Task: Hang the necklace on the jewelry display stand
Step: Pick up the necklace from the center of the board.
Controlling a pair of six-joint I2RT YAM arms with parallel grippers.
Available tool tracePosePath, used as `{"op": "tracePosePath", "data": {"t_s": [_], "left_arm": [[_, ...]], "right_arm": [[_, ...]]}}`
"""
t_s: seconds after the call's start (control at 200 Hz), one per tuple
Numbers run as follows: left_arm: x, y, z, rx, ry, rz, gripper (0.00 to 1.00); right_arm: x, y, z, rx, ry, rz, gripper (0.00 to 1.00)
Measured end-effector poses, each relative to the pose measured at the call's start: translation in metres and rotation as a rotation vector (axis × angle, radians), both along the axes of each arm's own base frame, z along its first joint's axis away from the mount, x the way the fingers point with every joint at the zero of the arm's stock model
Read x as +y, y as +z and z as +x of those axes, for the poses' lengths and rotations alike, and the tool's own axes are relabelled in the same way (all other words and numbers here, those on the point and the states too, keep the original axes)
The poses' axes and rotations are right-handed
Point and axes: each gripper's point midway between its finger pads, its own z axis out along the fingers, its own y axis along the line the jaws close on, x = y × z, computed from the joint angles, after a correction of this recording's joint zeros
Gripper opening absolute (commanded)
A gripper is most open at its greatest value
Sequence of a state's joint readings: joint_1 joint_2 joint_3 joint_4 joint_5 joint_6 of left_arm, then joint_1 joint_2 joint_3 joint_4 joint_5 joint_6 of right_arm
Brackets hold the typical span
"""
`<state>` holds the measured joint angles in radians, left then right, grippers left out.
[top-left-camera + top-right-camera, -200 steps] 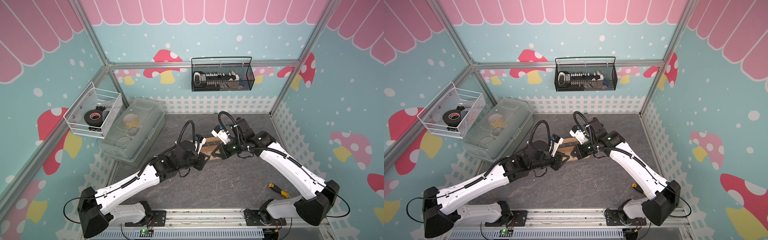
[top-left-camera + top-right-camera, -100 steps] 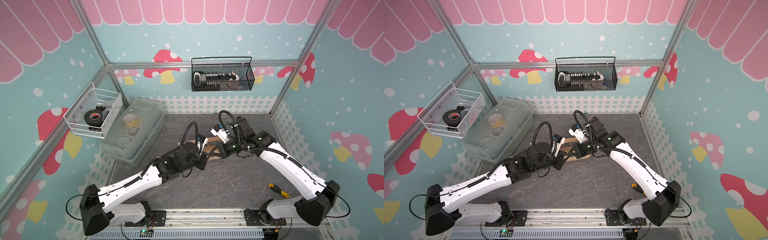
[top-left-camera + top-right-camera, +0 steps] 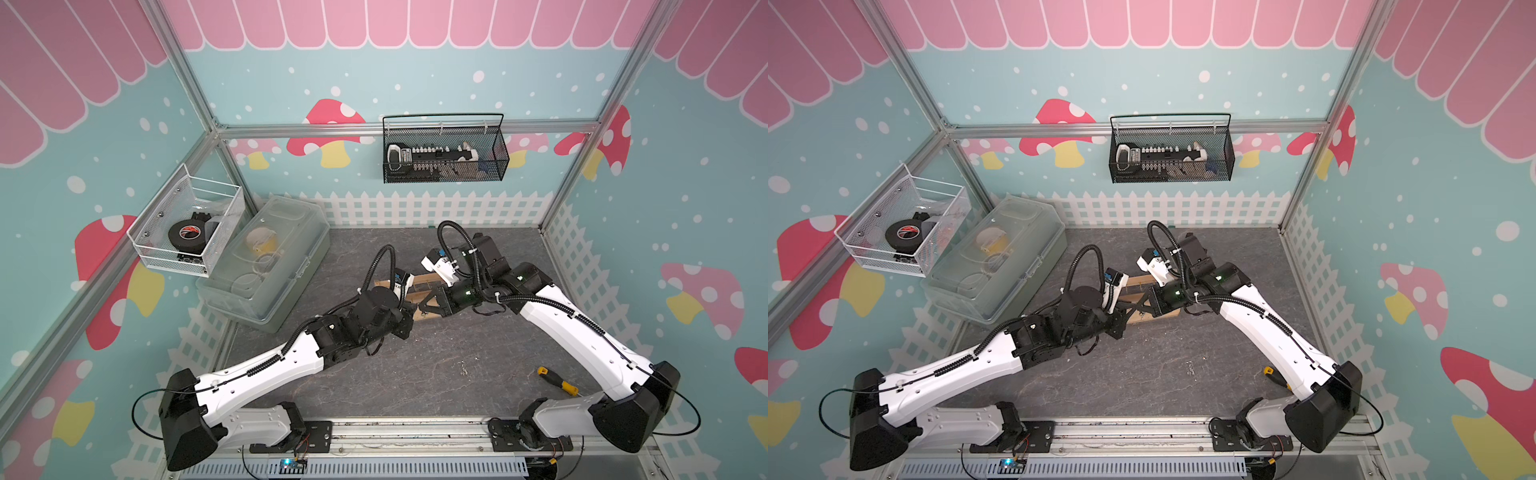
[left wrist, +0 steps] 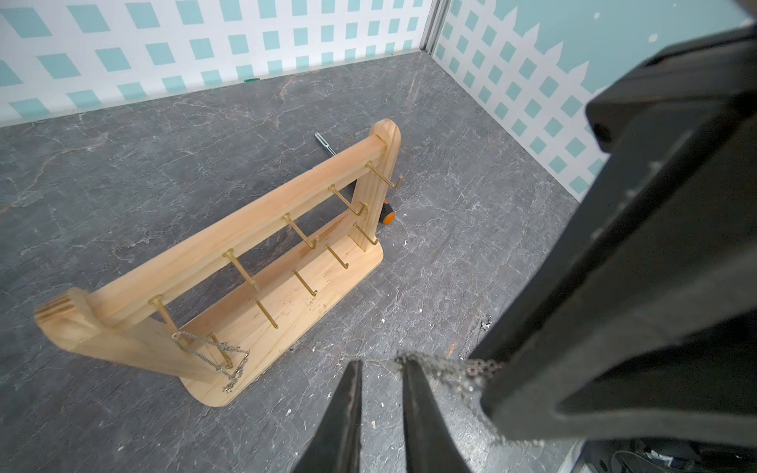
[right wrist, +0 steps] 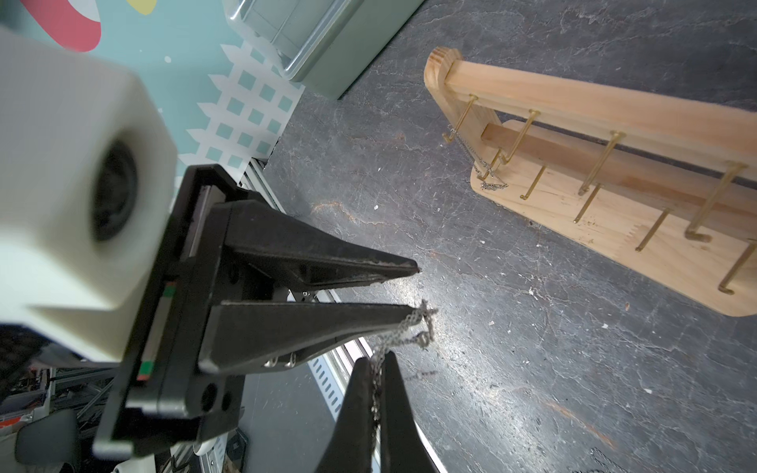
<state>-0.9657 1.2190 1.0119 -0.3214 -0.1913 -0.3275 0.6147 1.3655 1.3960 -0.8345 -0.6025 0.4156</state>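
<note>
Both over the grey stone tabletop (image 3: pixel 457 374), right claw (image 5: pixel 377 358) pinches necklace (image 5: pixel 405 325), left claw (image 4: pixel 381 362) slightly parted.

A clear lidded box (image 3: pixel 299 232) sits on the dark tabletop (image 3: pixel 415 365), far left. A white mesh basket (image 3: pixel 216 245) on the left wall holds a black tape roll (image 3: pixel 187 235). A black wire basket (image 3: pixel 494 166) hangs on the back wall. A yellow-handled screwdriver (image 3: pixel 559 380) lies front right.

1. jewelry display stand (image 4: pixel 245 223) stands upright mid-counter (image 3: pixel 415 374).
2. Lidded box (image 3: pixel 270 266) at counter's left rear, left of the stand.
3. Wire basket (image 3: pixel 444 176) on back wall. Mesh tray (image 3: pixel 153 232) on left wall, tape roll (image 3: pixel 187 235) inside.
4. Screwdriver (image 3: pixel 559 380) on counter, right front.
5. Necklace (image 5: pixel 405 331) strung between left gripper (image 5: pixel 415 288) and right gripper (image 5: pixel 376 358), on stand's peg side.
6. Spare chain (image 4: pixel 213 352) hangs at stand's left end.
</note>
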Motion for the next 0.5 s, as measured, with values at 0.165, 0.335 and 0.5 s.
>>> {"op": "tracePosePath", "data": {"t_s": [0.165, 0.335, 0.5], "left_arm": [[-0.0013, 0.0028, -0.0028, -0.032, -0.005, 0.003, 0.2], [-0.0036, 0.0056, -0.0048, -0.049, -0.017, 0.0, 0.22], [-0.004, 0.0023, -0.0065, -0.049, -0.025, 0.011, 0.24]], "right_arm": [[0.0012, -0.0024, -0.0003, 0.011, -0.001, 0.007, 0.05], [0.0023, -0.0017, -0.0005, 0.017, -0.002, 0.015, 0.05], [0.0022, -0.0006, -0.0005, 0.016, -0.002, 0.019, 0.05]]}}
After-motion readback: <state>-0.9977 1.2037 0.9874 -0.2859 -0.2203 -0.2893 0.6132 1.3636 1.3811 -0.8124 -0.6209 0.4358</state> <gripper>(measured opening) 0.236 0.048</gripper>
